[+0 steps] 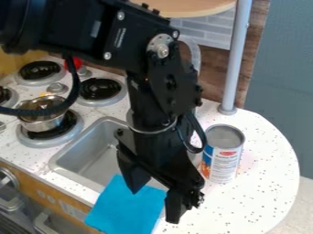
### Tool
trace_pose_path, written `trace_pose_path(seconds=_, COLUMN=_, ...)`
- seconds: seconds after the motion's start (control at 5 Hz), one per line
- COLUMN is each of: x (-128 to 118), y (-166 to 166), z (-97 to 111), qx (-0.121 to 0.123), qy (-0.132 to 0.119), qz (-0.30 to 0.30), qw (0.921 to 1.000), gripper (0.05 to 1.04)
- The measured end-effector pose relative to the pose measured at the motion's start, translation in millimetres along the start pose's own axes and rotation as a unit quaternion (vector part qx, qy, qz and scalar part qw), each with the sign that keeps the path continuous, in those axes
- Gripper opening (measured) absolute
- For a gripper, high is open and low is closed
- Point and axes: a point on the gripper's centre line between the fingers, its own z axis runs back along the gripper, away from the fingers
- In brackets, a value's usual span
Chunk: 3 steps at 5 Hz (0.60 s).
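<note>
The jaws stand apart, the gripper (pixel 153 207) over the blue cloth (pixel 119 212) at the sink (pixel 92 160). Right of it stands a can (pixel 222 160); left, a pot (pixel 44 122) on the stove. A pole (pixel 236 59) rises from the speckled counter (pixel 263 183).

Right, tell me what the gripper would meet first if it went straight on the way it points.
Pointing down, the gripper would probably meet the blue cloth at the edge of the sink first, though its height above the cloth is unclear.
</note>
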Motion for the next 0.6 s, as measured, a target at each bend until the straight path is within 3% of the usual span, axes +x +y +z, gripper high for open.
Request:
trace_pose_path(seconds=0.2, x=-2.9, y=1.1, z=-3.9, qx=0.002, qy=0.009, qz=0.001, qw=1.0000, gripper=1.001)
trace_pose_path(seconds=0.6, x=3.2, y=36.2, z=-25.5, qx=0.011, qy=-0.002, qz=0.025, qw=0.9996, gripper=1.001)
